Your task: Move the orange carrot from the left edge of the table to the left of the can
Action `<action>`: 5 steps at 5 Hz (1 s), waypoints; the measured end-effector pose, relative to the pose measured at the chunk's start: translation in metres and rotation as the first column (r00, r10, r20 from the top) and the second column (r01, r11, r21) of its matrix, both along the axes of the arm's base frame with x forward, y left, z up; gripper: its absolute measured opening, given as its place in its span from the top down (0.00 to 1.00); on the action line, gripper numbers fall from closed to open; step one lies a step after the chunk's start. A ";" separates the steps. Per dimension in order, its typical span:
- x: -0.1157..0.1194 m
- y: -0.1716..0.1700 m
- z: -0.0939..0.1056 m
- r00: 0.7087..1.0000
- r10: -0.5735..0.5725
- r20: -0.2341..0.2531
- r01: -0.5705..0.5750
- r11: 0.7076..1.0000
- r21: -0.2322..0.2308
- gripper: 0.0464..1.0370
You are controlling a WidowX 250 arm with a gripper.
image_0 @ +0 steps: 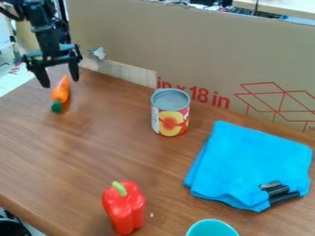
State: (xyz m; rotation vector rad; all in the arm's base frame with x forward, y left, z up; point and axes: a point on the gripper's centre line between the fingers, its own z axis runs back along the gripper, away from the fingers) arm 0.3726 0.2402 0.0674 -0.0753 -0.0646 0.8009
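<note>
- At the far left of a brown wooden desk (92,156), a black two-fingered robot hand (60,83) is seen opened wide, with nothing gripped.
- Beneath and between its fingers, an orange toy carrot with a green end (60,92) is laid on the wood; whether it is touched cannot be told.
- Should the hand be lowered off-centre, the carrot could be clipped by a fingertip and rolled, its body being smooth and tapered.
- If it were pinched near the narrow end, it could be squeezed out or left tilting under the heavier green end.
- The tall brown cardboard panel (203,60) could be knocked by a wide swing past the metal can with a fruit label (170,115).
</note>
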 end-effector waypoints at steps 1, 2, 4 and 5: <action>-0.023 -0.012 0.025 0.987 -0.162 -0.003 0.162 0.986 0.035 0.03; -0.041 -0.030 0.044 0.956 -0.292 -0.026 0.293 0.952 0.085 0.03; -0.058 -0.084 0.060 0.848 -0.530 -0.034 0.530 0.840 0.115 0.03; -0.069 -0.108 0.070 0.775 -0.630 -0.044 0.631 0.768 0.111 0.03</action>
